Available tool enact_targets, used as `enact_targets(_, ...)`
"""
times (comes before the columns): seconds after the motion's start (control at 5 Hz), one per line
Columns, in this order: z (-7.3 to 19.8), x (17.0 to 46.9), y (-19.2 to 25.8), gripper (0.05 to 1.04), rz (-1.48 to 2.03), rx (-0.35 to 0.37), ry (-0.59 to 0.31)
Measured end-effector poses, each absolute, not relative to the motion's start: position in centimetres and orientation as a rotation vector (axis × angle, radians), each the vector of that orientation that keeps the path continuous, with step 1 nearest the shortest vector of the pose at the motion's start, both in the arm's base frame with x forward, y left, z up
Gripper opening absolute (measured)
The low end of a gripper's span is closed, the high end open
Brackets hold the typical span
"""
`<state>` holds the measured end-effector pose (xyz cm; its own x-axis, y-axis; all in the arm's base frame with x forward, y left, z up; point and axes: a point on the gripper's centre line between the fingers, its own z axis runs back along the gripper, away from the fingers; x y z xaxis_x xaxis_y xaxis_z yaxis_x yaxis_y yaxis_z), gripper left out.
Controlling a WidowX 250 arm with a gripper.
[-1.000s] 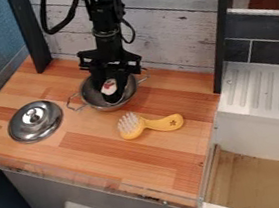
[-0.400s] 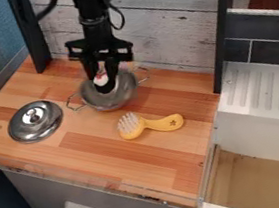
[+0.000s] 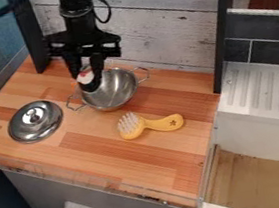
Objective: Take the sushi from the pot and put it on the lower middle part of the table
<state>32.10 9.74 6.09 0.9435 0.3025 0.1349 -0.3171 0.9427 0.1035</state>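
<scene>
Camera view: black gripper's [image 3: 88,78] 2 fingers clasp white-and-red sushi [image 3: 85,77] near the round, shiny metal pot [image 3: 114,91].

You see the sushi [image 3: 85,77], white with red on top, held at the left rim of the silvery, two-handled pot [image 3: 113,91], upright and open near the counter's [image 3: 98,159] back edge.

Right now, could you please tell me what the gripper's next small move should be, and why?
I'd probably ease the sushi forward between the lid and brush: the gripper holds it near the rim of the pot, short of the lower middle of the table.
</scene>
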Motion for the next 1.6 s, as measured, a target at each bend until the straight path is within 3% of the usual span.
enact_targets(0.2, 5.8, 30.1, 9.7, 0.405, 0.326, 0.122, -0.091)
enact_targets(0.6, 2.3, 27.5, 9.5, 0.405, 0.281, 0.191, -0.028)
enact_targets(0.8, 0.0, 27.6, 10.0, 0.405, 0.303, 0.165, 0.045)
enact_targets(1.2, -1.1, 27.4, 8.5, 0.405, 0.287, 0.142, 0.035)
enact_targets(1.4, -1.7, 27.3, 8.3, 0.456, 0.283, 0.146, 0.051)
enact_targets(1.6, -2.3, 27.7, 8.4, 0.773, 0.25, 0.143, 0.064)
